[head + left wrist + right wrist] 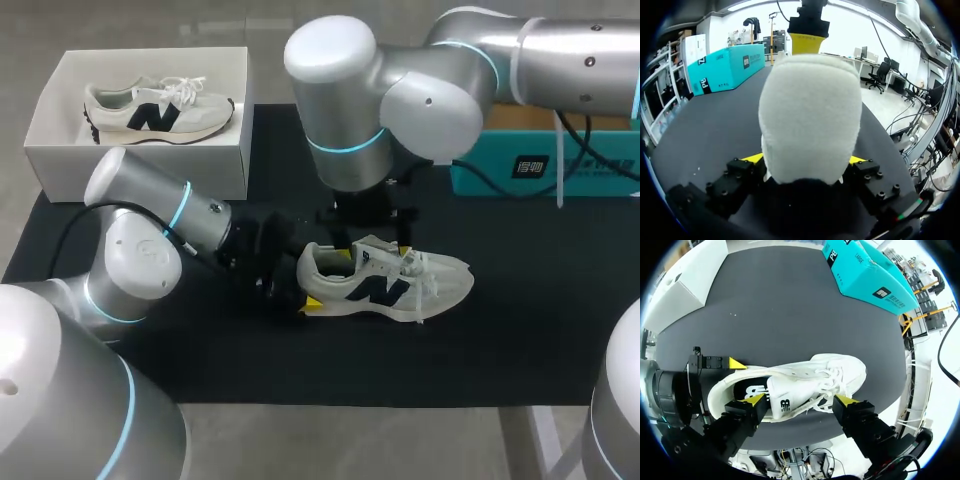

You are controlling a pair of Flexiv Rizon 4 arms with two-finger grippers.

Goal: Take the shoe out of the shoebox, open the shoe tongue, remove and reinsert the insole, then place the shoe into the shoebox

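One teal box (600,180) and white shoebox (140,165) stand behind the shoe (385,285).

Bright, even light; perhaps background glare

Count them off: two shoes on show, the loose shoe (385,285) sitting between the left gripper's (805,160) fingers and right under the right gripper (797,401), the boxed shoe (155,108) well away behind the left gripper. One white shoebox (140,172). One teal box (490,175), out beyond the right gripper. One black mat (520,340) beneath both. Two arms, the left arm (150,215) and the right arm (400,90), and two grippers, each with two yellow fingertips (752,400).
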